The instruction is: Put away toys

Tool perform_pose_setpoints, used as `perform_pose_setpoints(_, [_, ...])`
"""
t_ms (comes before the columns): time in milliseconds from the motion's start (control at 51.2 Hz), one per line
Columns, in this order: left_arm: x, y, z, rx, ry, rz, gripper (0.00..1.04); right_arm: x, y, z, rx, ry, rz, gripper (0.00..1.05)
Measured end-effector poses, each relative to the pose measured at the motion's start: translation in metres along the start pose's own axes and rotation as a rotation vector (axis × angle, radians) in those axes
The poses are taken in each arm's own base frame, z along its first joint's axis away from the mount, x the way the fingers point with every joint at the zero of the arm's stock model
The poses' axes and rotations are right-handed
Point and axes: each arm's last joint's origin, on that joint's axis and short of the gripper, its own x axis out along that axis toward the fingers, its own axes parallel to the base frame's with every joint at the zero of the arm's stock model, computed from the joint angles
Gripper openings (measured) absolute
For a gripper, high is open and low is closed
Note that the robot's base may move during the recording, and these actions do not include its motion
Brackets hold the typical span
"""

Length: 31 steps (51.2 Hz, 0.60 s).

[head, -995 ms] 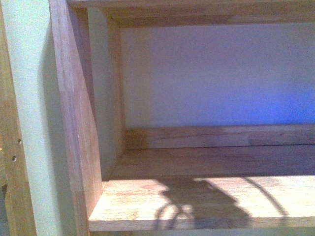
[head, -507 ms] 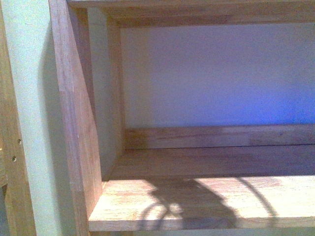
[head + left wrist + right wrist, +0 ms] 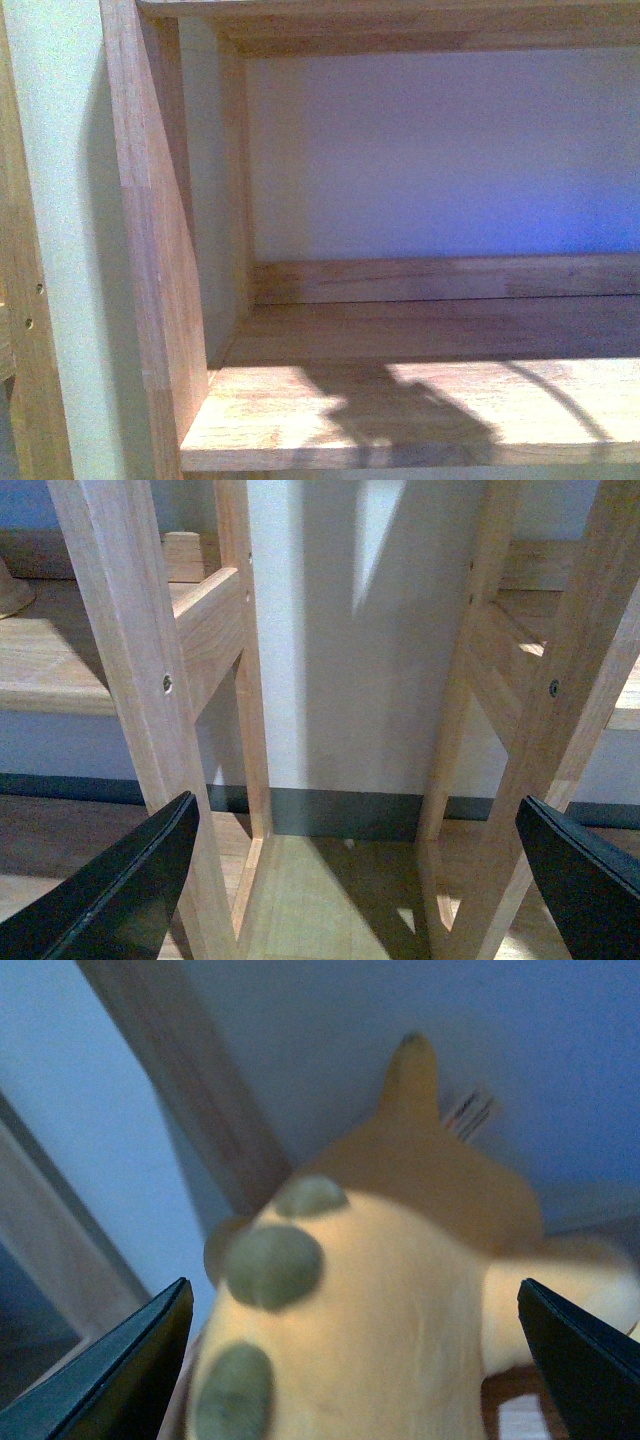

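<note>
While the front camera is facing the furniture: a pale wooden shelf board (image 3: 400,410) is lying under a lilac back wall (image 3: 440,150), with a wooden side post (image 3: 150,250) standing at the left; a curved shadow is falling across the board.
Left wrist view: the left gripper (image 3: 355,880) is hanging with its black jaws wide apart, nothing between them, before light wooden frame legs (image 3: 130,680) and a grey skirting strip (image 3: 340,810).
Right wrist view: the soft orange-yellow plush animal (image 3: 400,1260) with grey-green spots is filling the space between the black fingers of the right gripper (image 3: 355,1370); blurred, so contact is only probable and I cannot tell whether the jaws are clamping it.
</note>
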Motion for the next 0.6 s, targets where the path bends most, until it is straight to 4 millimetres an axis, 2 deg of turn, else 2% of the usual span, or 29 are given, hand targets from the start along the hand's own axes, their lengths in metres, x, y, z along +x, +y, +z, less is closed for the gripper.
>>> perform_pose_setpoints(195, [0.0, 0.0, 0.0, 0.0, 0.0, 0.0, 0.98, -0.028, -0.003, 0.022, -0.042, -0.107, -0.031, 0.98])
perform_pose_setpoints(312, [0.0, 0.0, 0.0, 0.0, 0.0, 0.0, 0.98, -0.04, -0.004, 0.021, -0.099, -0.119, -0.045, 0.98])
perform_pose_setpoints(390, [0.0, 0.0, 0.0, 0.0, 0.0, 0.0, 0.98, -0.055, -0.001, 0.018, -0.171, -0.131, -0.034, 0.98])
perform_pose_setpoints(507, [0.0, 0.0, 0.0, 0.0, 0.0, 0.0, 0.98, -0.094, -0.001, 0.017, -0.306, -0.174, 0.021, 0.98])
perform_pose_setpoints(605, [0.0, 0.0, 0.0, 0.0, 0.0, 0.0, 0.98, -0.132, -0.013, 0.018, -0.38, -0.2, 0.032, 0.98])
